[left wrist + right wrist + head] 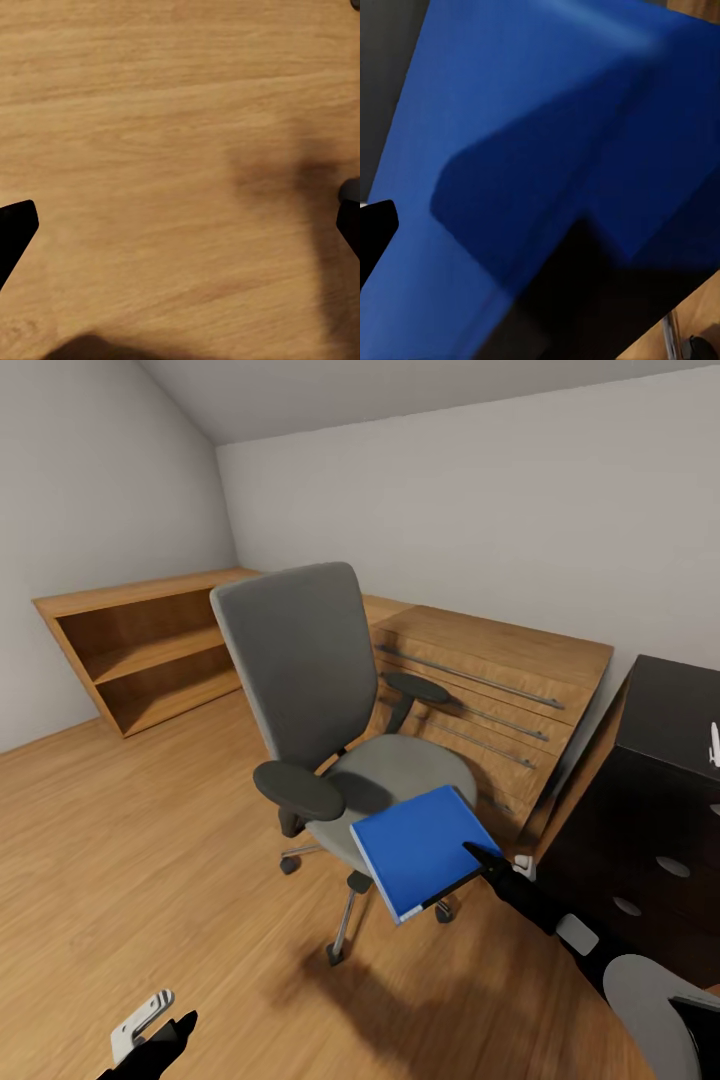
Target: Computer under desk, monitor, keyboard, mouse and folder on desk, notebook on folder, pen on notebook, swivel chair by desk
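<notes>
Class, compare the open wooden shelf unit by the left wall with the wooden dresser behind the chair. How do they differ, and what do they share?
The open light-wood shelf unit has no front, so its inner shelf board and back show; the light-wood dresser is closed by drawer fronts. The dresser carries long horizontal metal bar handles; the shelf unit has none. The grey swivel chair partly hides both the shelf unit and the dresser. Both are low, warm light wood, against the walls.

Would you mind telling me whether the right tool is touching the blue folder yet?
Touching. In the head view the right tool has a dark fingertip overlapping the edge of the folder, which sits tilted off the swivel chair seat; the right wrist view shows blue close up.
</notes>
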Robot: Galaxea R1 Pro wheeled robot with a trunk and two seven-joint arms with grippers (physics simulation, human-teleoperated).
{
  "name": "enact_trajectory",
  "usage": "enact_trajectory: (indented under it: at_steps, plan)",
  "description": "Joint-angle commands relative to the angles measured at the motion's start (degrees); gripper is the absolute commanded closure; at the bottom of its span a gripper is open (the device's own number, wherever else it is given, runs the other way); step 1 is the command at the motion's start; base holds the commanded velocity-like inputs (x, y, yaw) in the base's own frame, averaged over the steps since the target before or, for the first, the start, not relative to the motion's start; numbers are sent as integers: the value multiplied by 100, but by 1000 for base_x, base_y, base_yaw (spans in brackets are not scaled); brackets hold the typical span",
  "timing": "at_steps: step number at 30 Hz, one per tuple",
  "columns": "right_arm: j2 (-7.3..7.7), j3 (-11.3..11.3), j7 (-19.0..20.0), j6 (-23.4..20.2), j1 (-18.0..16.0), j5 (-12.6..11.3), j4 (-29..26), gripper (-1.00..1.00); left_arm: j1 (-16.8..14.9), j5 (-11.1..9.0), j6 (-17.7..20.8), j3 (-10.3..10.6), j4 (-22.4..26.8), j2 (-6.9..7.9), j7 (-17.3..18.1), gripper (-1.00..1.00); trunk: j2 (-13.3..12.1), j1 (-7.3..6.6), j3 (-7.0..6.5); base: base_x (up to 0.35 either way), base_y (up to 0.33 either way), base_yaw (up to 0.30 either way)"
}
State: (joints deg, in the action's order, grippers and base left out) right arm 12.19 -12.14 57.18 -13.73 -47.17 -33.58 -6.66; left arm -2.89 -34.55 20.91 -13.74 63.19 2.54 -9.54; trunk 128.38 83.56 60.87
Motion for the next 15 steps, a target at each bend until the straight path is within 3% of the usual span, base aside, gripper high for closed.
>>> enact_trajectory:
  at_steps: [1,2,15]
  plan:
    - [-2,-46,17,-60,-3,13,2,-100,-1,-60,26,2,10,1,-39,-100,2,-1,5,3,0,0]
    - [-4,-45,16,-61,-3,14,3,100,-1,-60,26,0,9,1,-39,-100,2,-1,5,2,0,0]
    - [-62,-52,4,-67,-3,12,4,100,-1,-52,27,2,9,1,-39,-100,2,-1,5,0,0,0]
